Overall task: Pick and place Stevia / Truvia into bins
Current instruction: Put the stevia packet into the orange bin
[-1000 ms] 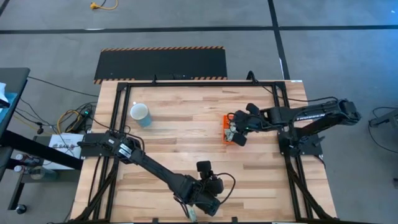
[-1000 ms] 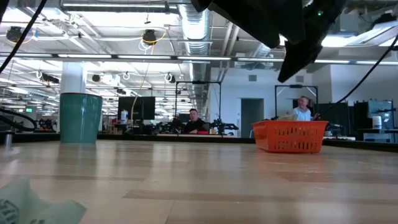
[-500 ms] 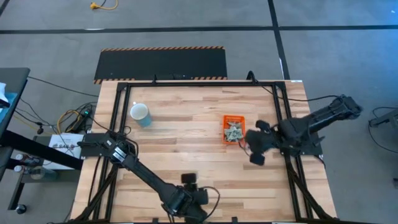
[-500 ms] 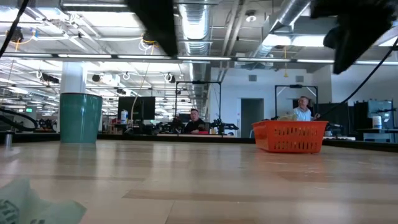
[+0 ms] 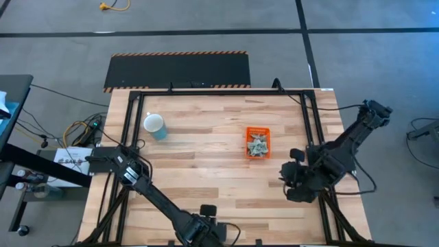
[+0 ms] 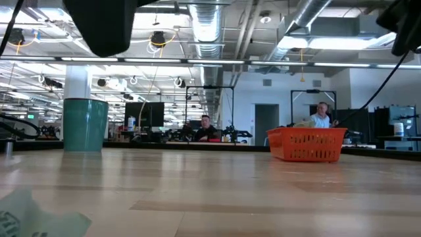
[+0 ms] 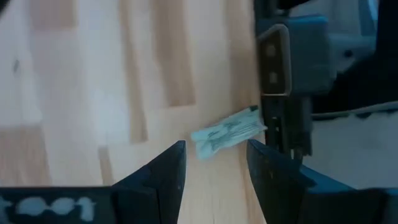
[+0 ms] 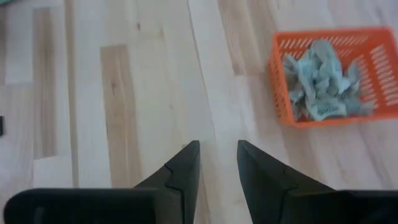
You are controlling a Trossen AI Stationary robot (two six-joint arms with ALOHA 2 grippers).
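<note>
Progress: shallow orange mesh plastic tray (image 5: pixel 258 143) right of centre holds a heap of pale green-and-white paper sweetener packets (image 8: pixel 322 87). One stray packet (image 7: pixel 225 131) left at bottom table edge — left gripper (image 7: pixel 214 163) open above it, empty. Right gripper (image 8: pixel 217 162) open, empty, lower right.
</note>
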